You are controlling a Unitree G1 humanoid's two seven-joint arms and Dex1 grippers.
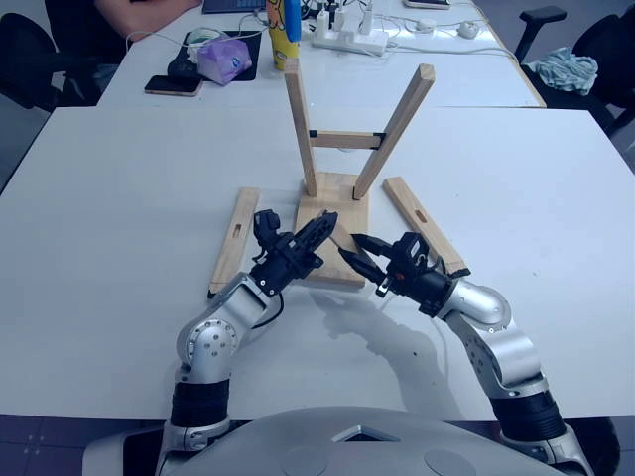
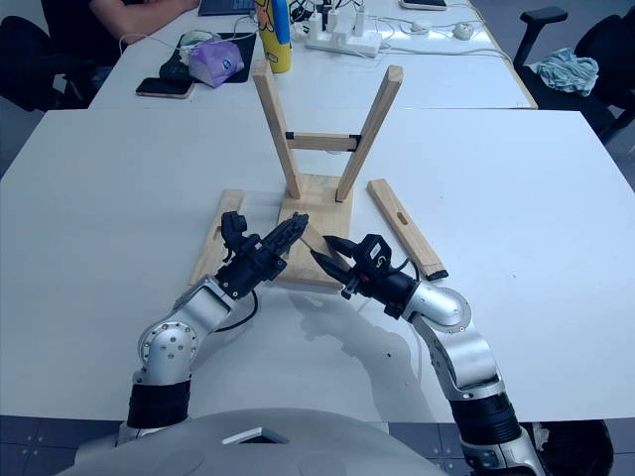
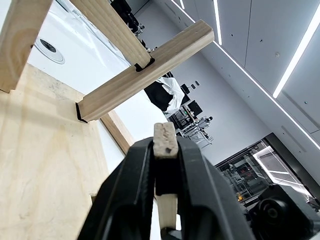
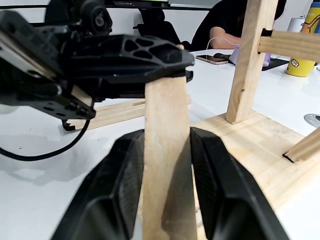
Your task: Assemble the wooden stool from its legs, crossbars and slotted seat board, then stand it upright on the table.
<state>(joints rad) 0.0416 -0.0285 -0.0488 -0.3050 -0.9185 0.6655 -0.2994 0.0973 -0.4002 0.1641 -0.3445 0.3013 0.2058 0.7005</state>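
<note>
L pincer (image 1: 316, 234) & R pincer (image 1: 359, 252) both pinch one crossbar (image 4: 167, 160) over seat board (image 1: 335, 196); we judge a shared grip, prob. to regrip before slotting.

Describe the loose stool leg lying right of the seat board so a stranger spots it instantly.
On the white table, find the wooden seat board lying flat in the middle with two upright legs joined by a crossbar. The loose leg you want lies flat and slanted on the robot's right of that board, near end beside the right gripper. Its twin lies on the left.
</note>
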